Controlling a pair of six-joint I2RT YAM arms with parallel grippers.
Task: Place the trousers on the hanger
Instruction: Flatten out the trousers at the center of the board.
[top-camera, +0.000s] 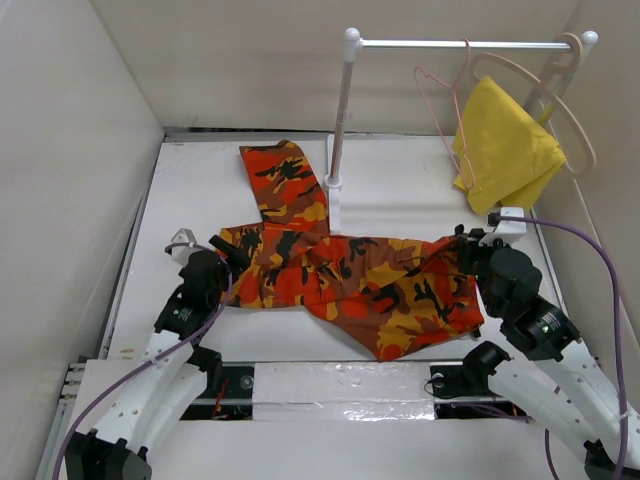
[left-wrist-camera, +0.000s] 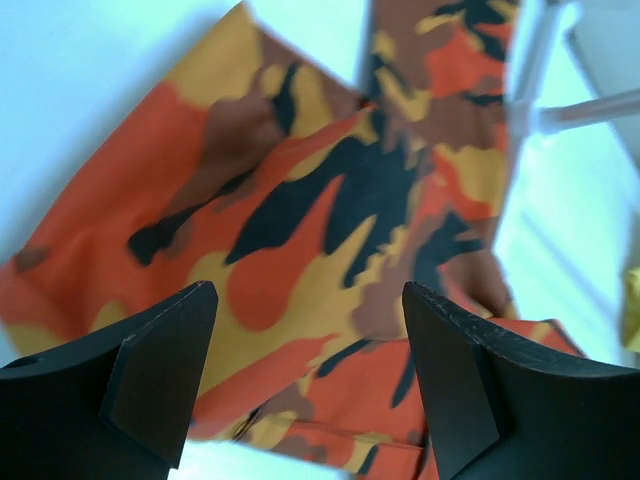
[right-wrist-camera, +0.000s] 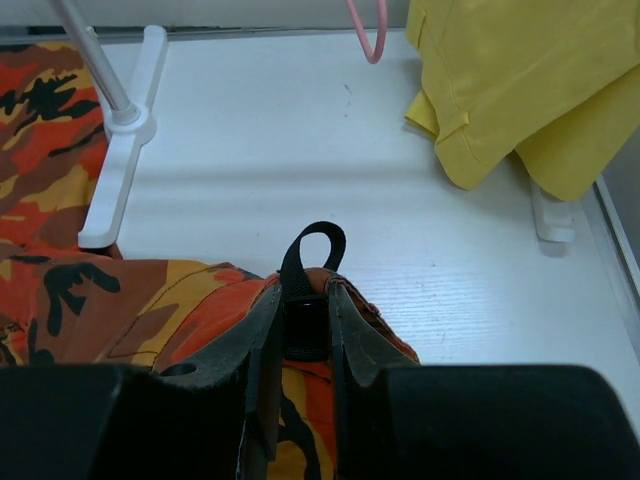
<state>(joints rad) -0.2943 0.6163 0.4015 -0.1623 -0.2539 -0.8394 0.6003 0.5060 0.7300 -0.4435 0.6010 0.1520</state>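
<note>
Mid-frame, partly on the white desk, right end held up, well apart from the thin pink wire hanger on the rail at upper right: the long orange, red, yellow and black camouflage fabric trousers. Right gripper pinched shut on a black loop at their right end, presumably to lift; left gripper wide open, empty, above the left end, likely to match.

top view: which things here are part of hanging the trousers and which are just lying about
Part of the job:
- trousers, right end held up
- pink wire hanger, hung on the rail
- right gripper, jaws shut on the trousers' black loop
- left gripper, jaws open over the trousers

Just lying about:
- yellow cloth
- beige wooden hanger
</note>
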